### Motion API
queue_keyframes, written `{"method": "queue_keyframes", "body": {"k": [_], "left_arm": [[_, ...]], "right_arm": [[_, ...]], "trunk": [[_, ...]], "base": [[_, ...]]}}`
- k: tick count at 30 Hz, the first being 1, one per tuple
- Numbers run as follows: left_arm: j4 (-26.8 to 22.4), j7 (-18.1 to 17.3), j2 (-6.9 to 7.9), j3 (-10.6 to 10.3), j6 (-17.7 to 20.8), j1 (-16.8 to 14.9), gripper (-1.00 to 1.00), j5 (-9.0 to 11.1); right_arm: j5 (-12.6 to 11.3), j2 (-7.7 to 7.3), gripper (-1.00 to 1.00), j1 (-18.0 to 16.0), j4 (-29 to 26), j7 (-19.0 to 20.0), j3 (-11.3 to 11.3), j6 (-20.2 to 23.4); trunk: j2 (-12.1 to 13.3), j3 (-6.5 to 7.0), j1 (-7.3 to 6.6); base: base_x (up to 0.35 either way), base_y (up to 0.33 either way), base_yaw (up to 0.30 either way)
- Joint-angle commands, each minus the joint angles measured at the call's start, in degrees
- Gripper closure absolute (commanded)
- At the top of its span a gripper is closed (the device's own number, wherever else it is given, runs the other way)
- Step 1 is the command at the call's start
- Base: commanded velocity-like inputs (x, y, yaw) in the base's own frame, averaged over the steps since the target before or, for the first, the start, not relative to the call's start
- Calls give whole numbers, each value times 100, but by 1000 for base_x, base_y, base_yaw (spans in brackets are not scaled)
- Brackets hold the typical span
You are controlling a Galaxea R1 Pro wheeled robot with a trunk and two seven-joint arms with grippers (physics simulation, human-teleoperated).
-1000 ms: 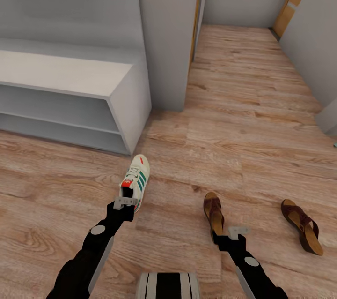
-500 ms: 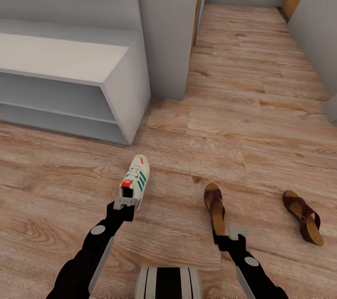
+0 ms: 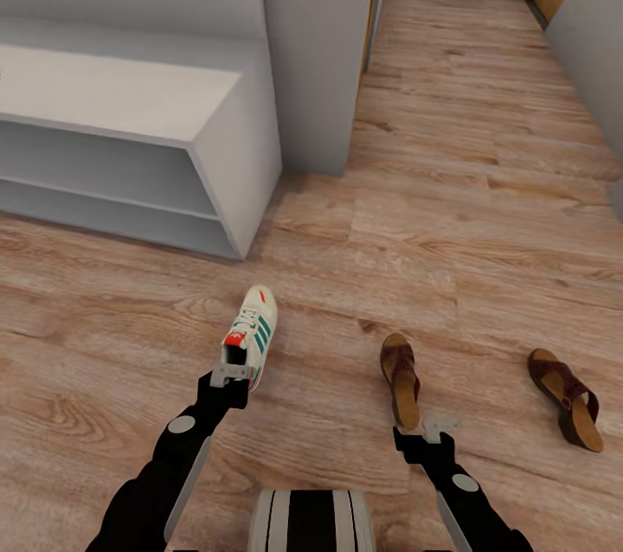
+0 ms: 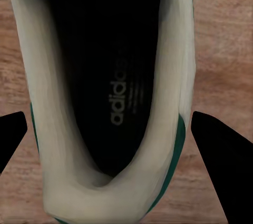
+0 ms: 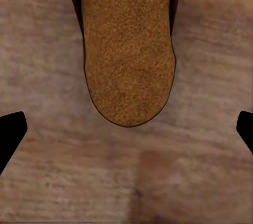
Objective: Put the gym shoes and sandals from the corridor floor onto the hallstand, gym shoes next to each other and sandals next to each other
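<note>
While the head view looks down over both arms, the left gripper point(image 3: 232, 375) sits at the heel of a gym shoe point(image 3: 249, 332), which points away from the robot toward the end of the hallstand point(image 3: 227, 156). Seen through the left wrist view, the gym shoe point(image 4: 105, 103) has its dark insole and heel collar between the two black fingertips point(image 4: 11, 135), which stand spread on either side of the heel; whether they touch the shoe cannot be told. The right gripper point(image 3: 439, 427) hangs just behind the heel of the near sandal point(image 3: 401, 377) on the corridor floor point(image 3: 450, 215). From the right wrist view, the tan heel end of the near sandal point(image 5: 128, 50) lies ahead of the widely spread fingertips point(image 5: 10, 129), with bare floor between them. A second sandal point(image 3: 567, 397) lies well apart to the right, angled outward. Both hallstand shelves visible here carry no shoes.
</note>
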Motion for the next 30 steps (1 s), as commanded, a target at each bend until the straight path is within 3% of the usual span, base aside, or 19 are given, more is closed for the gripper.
{"method": "queue_keyframes", "body": {"k": [1, 6, 19, 30], "left_arm": [[-8, -7, -1, 0, 31, -2, 100, -13], [-8, -7, -3, -1, 32, -2, 100, -13], [-8, -7, -3, -1, 31, -2, 100, -13], [-8, 2, -3, -1, 33, -2, 100, -13]], "right_arm": [[-5, 0, -100, 0, -4, 3, -3, 3], [-5, 1, -100, 0, -4, 2, -3, 3], [-10, 0, -100, 0, -4, 7, -7, 3], [-5, 2, -100, 0, -4, -1, -4, 3]], "trunk": [[-3, -35, 1], [-10, -187, 14], [-10, -218, 14], [-10, -241, 14]], "base": [[0, 0, 99], [0, 0, 91], [1, 0, 6], [146, 25, 0]]}}
